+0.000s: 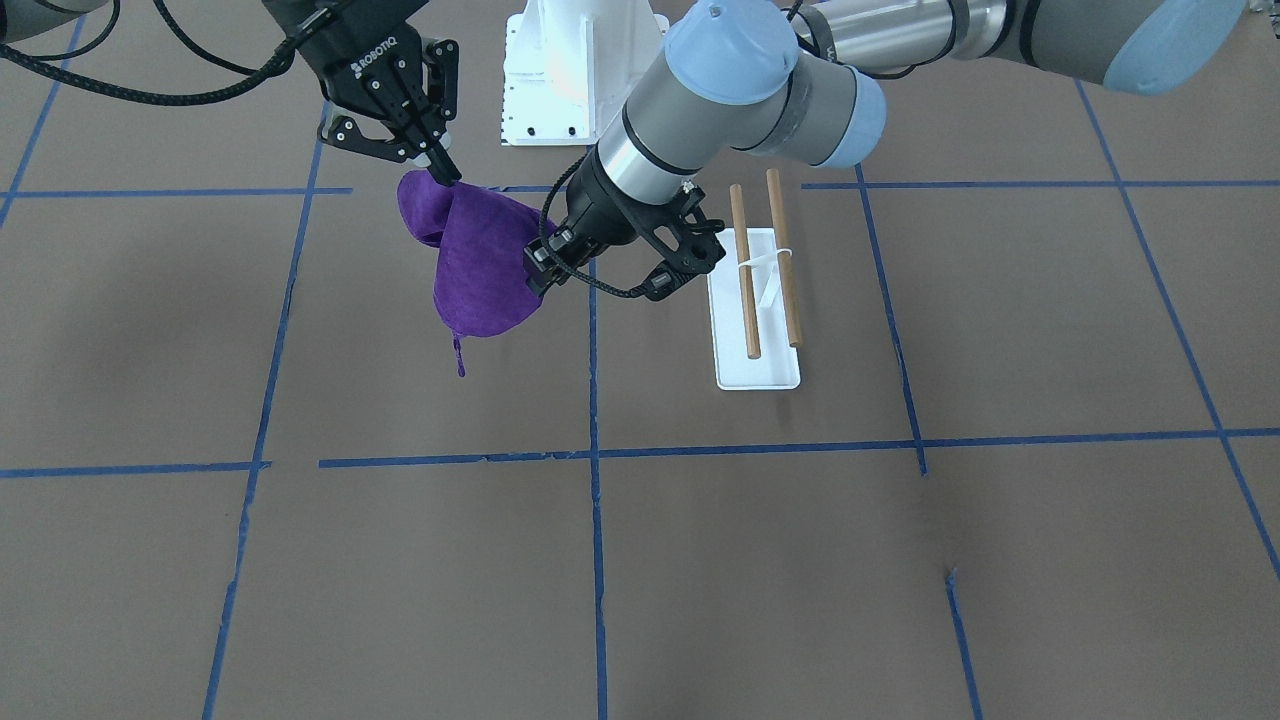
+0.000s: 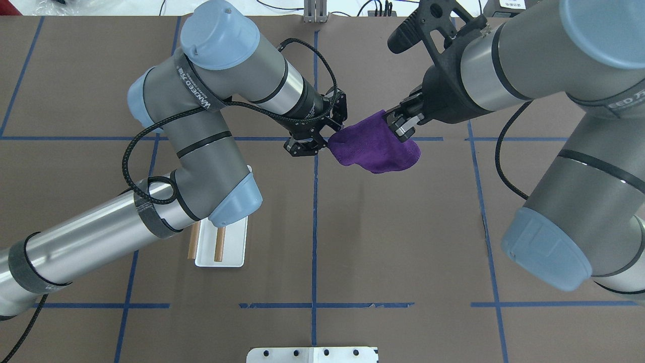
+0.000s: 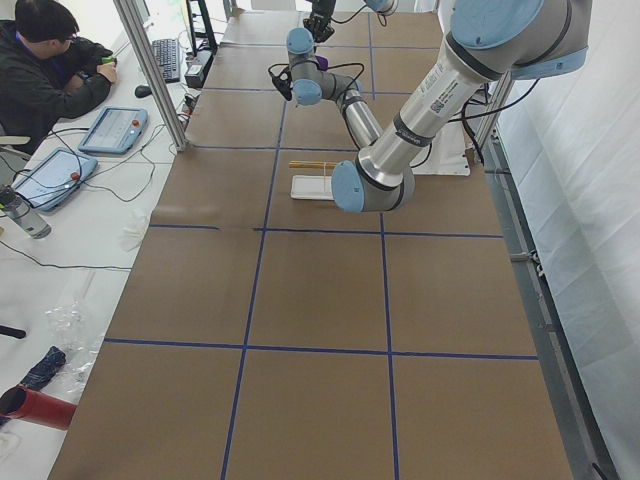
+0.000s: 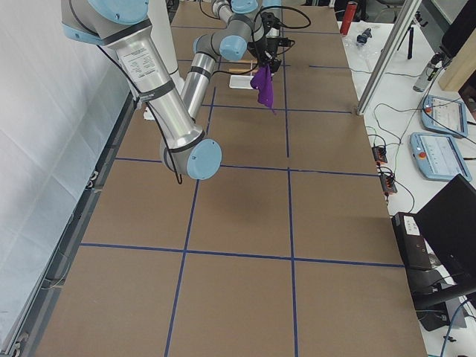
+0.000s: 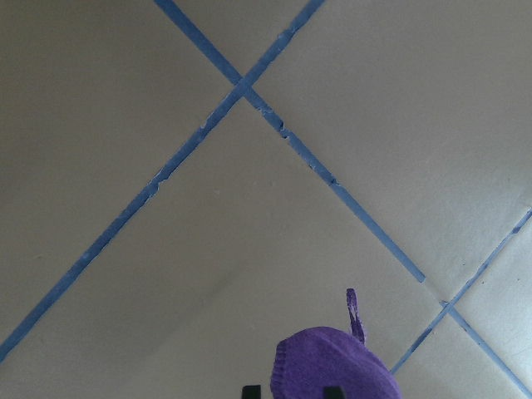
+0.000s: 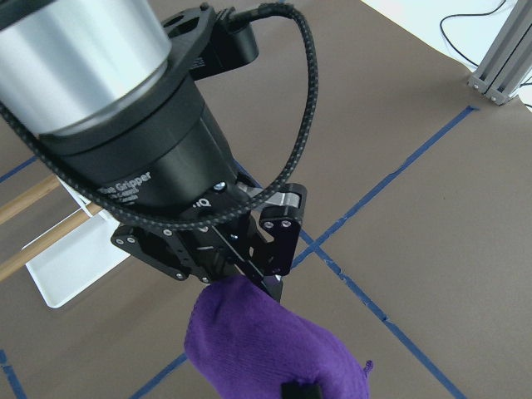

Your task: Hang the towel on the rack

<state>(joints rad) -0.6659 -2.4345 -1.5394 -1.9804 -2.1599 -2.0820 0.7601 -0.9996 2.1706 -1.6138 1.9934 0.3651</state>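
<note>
The left arm (image 2: pixel 90 237) comes in low, folds back sharply at the elbow and then reaches forward to the middle. Its wrist slopes steeply, so the left gripper (image 2: pixel 328 142) points mostly down, tilted toward the other arm. The right arm (image 2: pixel 579 176) is also bent and reaches inward, with the right gripper (image 2: pixel 399 126) pointing down and inward. Both grippers hang in the air, near each other, the right with its fingers closed on the towel (image 2: pixel 375 148), the left still closing on it.

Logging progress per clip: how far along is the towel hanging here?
Done: the purple towel is lifted clear of the table. In hand: right gripper shut on it, holding it aloft; left gripper still closing on an edge. Left: carry it to the rack, whose wooden dowels are bare.
</note>
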